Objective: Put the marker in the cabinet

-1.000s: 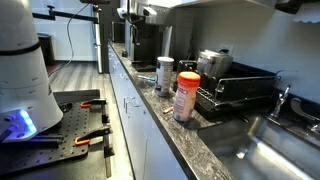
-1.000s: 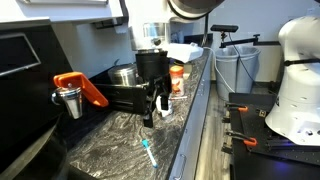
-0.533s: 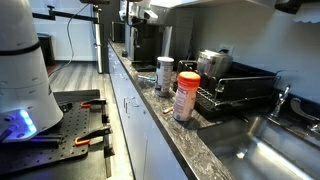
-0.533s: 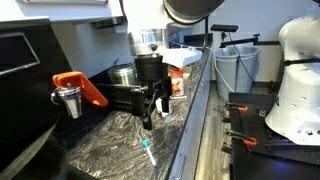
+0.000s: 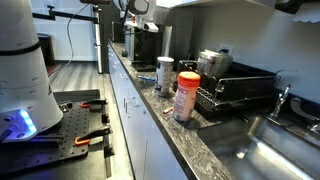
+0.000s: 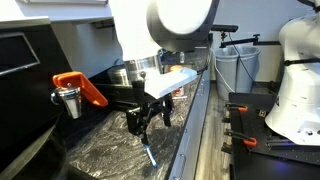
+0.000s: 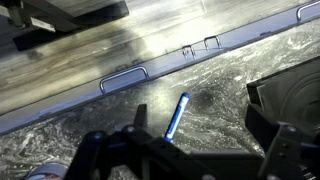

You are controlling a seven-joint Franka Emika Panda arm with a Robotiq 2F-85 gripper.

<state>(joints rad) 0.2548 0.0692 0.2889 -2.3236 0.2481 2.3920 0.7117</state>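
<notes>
The marker (image 6: pixel 150 155) is a slim blue pen lying flat on the dark marbled countertop (image 6: pixel 105 150), near its front edge. In the wrist view the marker (image 7: pixel 177 117) lies just ahead of the jaws, pointing away. My gripper (image 6: pixel 148 116) hangs a little above the marker and just behind it, open, with nothing between its fingers. The wrist view shows the gripper (image 7: pixel 205 152) as dark fingers at the bottom edge. The cabinet's pale underside (image 5: pixel 222 5) runs overhead above the counter, seen only in part.
A black dish rack (image 6: pixel 112 96) stands behind the gripper, with an orange-handled tool (image 6: pixel 80 88) to its left. An orange-lidded canister (image 5: pixel 186 95), a jar (image 5: pixel 164 72), a metal pot (image 5: pixel 212 62) and a sink (image 5: pixel 262 142) share the counter.
The arm has come down, bringing the gripper closer over the marker. The jaws stayed open and the marker has not moved.
</notes>
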